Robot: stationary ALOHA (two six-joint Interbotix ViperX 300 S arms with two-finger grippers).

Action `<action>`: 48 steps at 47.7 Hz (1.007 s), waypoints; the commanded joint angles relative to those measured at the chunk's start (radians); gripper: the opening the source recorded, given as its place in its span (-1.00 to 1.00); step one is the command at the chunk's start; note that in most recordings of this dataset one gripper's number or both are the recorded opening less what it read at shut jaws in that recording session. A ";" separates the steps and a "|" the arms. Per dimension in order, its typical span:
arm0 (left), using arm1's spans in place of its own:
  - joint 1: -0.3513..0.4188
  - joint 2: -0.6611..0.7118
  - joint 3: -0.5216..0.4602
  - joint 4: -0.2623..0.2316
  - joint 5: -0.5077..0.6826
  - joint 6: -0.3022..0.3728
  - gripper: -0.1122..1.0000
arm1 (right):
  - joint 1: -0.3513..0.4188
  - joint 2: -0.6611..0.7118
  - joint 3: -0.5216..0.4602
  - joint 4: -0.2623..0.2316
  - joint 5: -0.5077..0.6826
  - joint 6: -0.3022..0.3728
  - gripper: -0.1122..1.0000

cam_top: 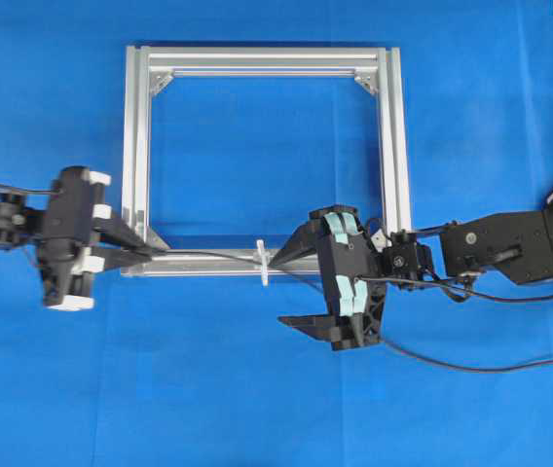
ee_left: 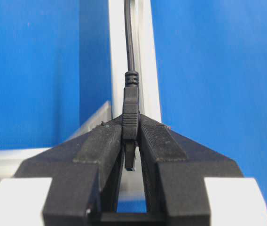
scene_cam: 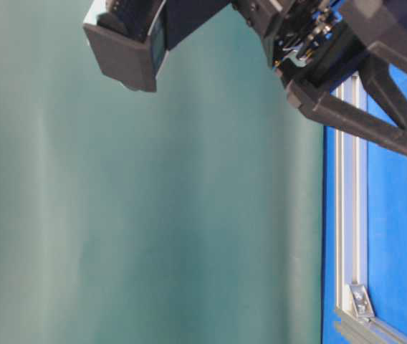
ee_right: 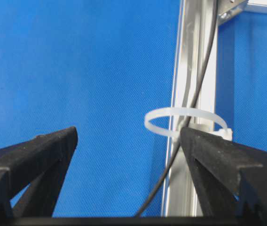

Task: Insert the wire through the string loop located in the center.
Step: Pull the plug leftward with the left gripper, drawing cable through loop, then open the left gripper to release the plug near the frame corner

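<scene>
The left gripper (ee_left: 130,141) reaches in slanting down from the left, jaws clamped on the plug of the wire (ee_left: 130,108). The wire runs along the frame bar (cam_top: 208,261) through the string loop (ee_right: 185,121). Beyond, the right gripper (cam_top: 291,287) reaches in slanting down, jaws spread wide, gripping nothing.

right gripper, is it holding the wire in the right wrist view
No, the right gripper stands wide open, and the wire runs through the string loop untouched between its fingers.
</scene>
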 commanded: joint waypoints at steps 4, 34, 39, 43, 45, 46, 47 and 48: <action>-0.006 -0.064 0.035 0.000 -0.005 -0.002 -0.68 | 0.003 -0.029 -0.006 0.000 0.005 0.002 0.90; -0.006 -0.072 0.034 0.002 0.074 -0.002 -0.68 | 0.008 -0.031 -0.012 0.000 0.017 0.002 0.90; -0.006 -0.069 0.026 0.002 0.075 -0.002 -0.68 | 0.008 -0.034 -0.015 0.000 0.017 0.003 0.89; -0.006 -0.069 0.026 0.002 0.075 0.000 -0.67 | 0.008 -0.037 -0.014 0.000 0.017 0.005 0.89; -0.006 -0.069 0.026 0.002 0.075 0.000 -0.67 | 0.008 -0.038 -0.014 0.000 0.018 0.005 0.89; -0.006 -0.069 0.026 0.002 0.075 0.000 -0.67 | 0.009 -0.038 -0.014 0.000 0.017 0.005 0.89; -0.006 -0.069 0.026 0.003 0.074 0.000 -0.67 | 0.009 -0.040 -0.014 0.000 0.017 0.005 0.89; -0.006 -0.069 0.028 0.002 0.074 -0.002 -0.67 | 0.009 -0.040 -0.014 0.000 0.017 0.005 0.89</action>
